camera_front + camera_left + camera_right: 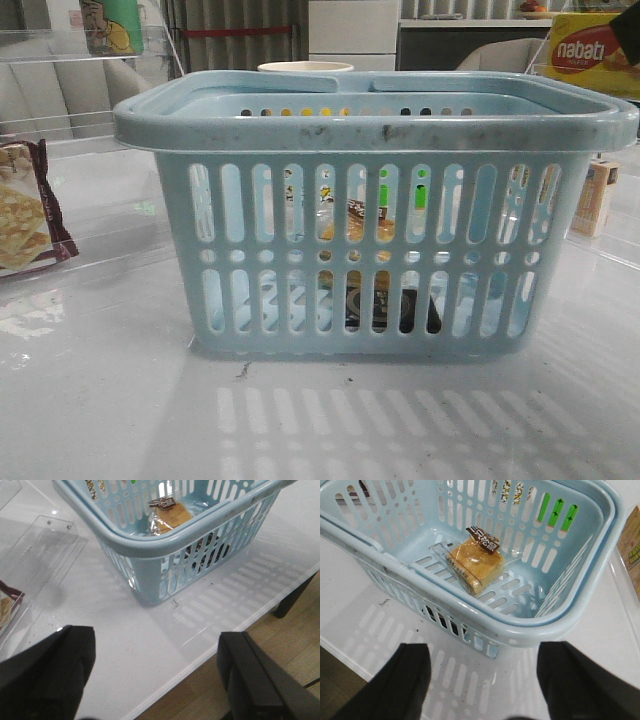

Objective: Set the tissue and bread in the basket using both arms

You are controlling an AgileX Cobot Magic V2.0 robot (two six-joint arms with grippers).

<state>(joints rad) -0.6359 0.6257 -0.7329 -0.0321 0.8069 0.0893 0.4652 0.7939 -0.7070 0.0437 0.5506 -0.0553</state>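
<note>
White tabletop lies under both tools, left (155, 675) and right (482, 680), each spread wide, holding nothing.

Mock retail test area. A glossy white counter (100, 400) carries clear acrylic shelves (60, 90), a shopping basket (375, 125) and packaged snacks, including a Nabati box (590, 55). White cabinets (352, 30) stand behind.

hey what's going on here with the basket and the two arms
Nothing is being held right now. Both the left gripper and right gripper hang open and empty over the table near the basket. The bread lies inside on the basket floor. A dark flat thing, likely the tissue, shows through the front slots, low against that wall. The task looks about finished.
</note>
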